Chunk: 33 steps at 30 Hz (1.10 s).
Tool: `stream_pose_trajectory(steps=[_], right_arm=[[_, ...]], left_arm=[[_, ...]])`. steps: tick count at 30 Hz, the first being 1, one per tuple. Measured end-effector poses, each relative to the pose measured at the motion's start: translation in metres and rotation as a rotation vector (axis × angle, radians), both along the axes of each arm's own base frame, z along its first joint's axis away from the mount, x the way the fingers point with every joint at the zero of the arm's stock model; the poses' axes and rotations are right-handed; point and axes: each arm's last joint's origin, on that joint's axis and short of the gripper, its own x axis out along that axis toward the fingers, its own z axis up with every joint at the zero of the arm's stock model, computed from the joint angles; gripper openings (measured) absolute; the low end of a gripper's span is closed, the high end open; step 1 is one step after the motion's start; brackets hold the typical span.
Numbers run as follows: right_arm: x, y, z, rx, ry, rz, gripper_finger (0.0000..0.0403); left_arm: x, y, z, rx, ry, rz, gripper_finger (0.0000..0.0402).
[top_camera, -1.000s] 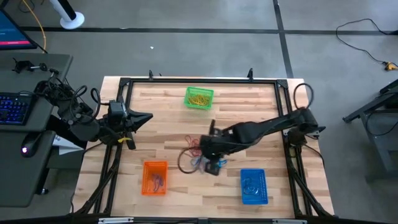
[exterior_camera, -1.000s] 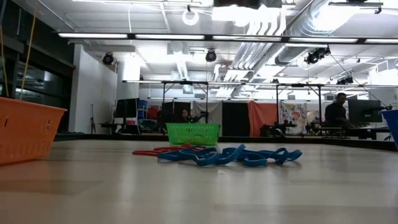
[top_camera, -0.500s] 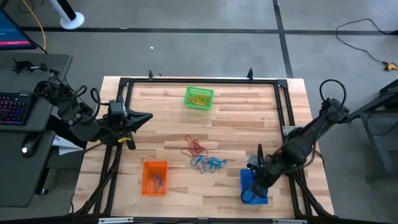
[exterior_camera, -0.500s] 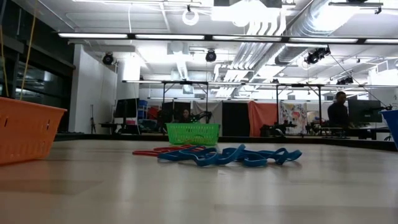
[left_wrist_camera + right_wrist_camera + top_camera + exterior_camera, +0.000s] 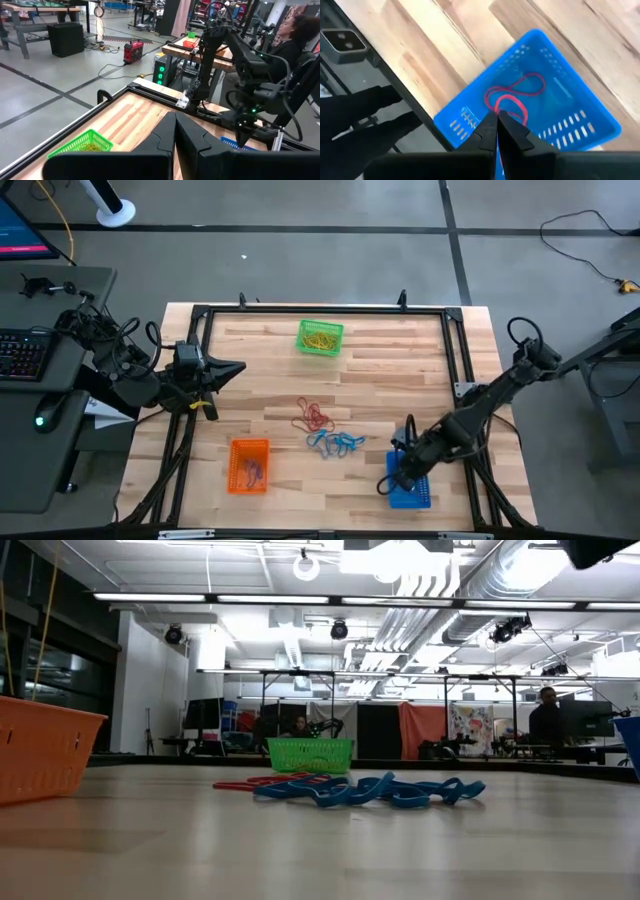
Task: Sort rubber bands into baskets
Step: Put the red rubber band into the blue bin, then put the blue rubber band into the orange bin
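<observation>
On the wooden table (image 5: 400,370), the right gripper (image 5: 498,116) hangs over the blue basket (image 5: 560,95), fingers pinched on a red rubber band (image 5: 512,97). At the table's left edge the left gripper (image 5: 238,367) waits, clenched empty. Green basket (image 5: 320,337) sits far, orange basket (image 5: 249,465) near-left; loose red bands (image 5: 313,417) and blue bands (image 5: 335,442) lie mid-table.

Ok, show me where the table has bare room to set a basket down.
Bare wood lies between the green basket and the frame's right rail, and between the orange basket and the blue basket. The middle is crowded by red rubber bands and blue rubber bands; the right end effector hangs over the blue basket.
</observation>
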Motion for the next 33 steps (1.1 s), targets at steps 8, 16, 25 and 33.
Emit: stream_pose_trajectory(steps=[8, 16, 25, 33], right_arm=[[0.011, -0.008, 0.001, 0.021, -0.039, 0.013, 0.0000], [-0.001, -0.002, -0.001, 0.026, 0.045, 0.033, 0.0001], [-0.003, -0.002, 0.000, 0.034, 0.079, 0.022, 0.0120], [0.043, -0.016, 0.029, 0.004, -0.314, 0.048, 0.0227]], left_arm=[[0.000, 0.000, 0.000, -0.005, -0.002, 0.001, 0.0001], [0.000, 0.000, 0.000, 0.002, 0.001, 0.000, 0.0001], [0.000, 0.000, 0.000, 0.004, 0.002, -0.001, 0.0001], [0.000, 0.000, 0.000, 0.000, 0.000, 0.000, 0.0001]])
